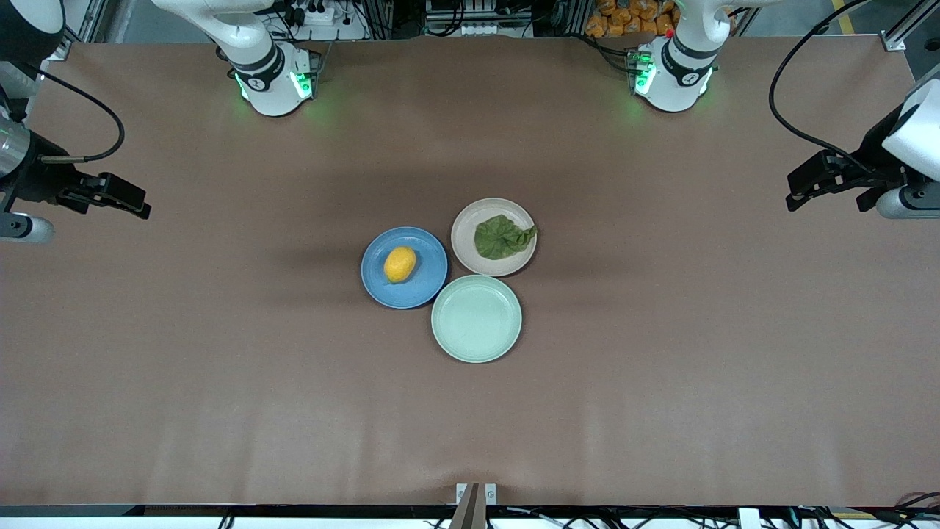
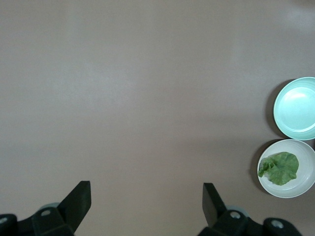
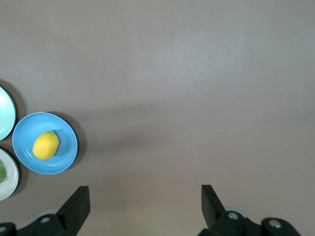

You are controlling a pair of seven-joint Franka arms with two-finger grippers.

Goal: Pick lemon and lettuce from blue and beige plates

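Well apart: lemon (image 1: 400, 264), lettuce (image 1: 504, 236); right gripper (image 1: 139, 204), left gripper (image 1: 797, 192).

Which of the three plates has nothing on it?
The mint-green plate, nearest the front camera. The blue plate holds the lemon; the beige plate holds the lettuce.

In the right wrist view the beige plate (image 3: 6, 174) and mint-green plate (image 3: 5, 112) are cut by the edge, the lettuce (image 3: 2, 172) shows only a sliver, and both wrist views crop each claw's base.
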